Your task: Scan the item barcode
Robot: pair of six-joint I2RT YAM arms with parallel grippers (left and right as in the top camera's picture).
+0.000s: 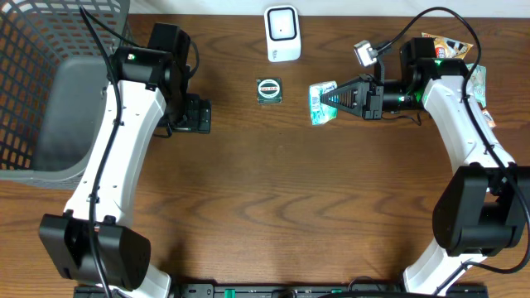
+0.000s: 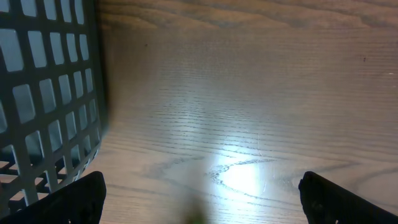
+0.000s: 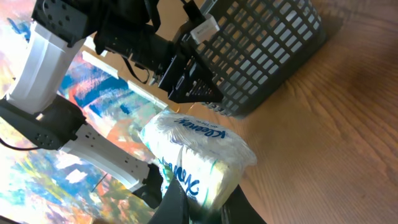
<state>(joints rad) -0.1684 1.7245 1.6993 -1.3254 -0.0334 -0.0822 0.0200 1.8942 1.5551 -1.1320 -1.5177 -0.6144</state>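
Note:
A white tissue pack with blue and green print (image 1: 317, 108) hangs above the table's middle right, and my right gripper (image 1: 333, 98) is shut on it. In the right wrist view the pack (image 3: 199, 152) sticks out from between the dark fingers (image 3: 176, 204), tilted. The white barcode scanner (image 1: 281, 33) stands at the back centre, apart from the pack. My left gripper (image 1: 197, 116) hovers beside the basket; in its wrist view the gripper (image 2: 202, 211) is open, fingers (image 2: 74, 200) wide over bare wood.
A grey mesh basket (image 1: 58, 91) fills the far left, its wall (image 2: 43, 93) close to my left fingers. A small square packaged item (image 1: 269, 89) lies below the scanner. More packets (image 1: 451, 50) are piled at the back right.

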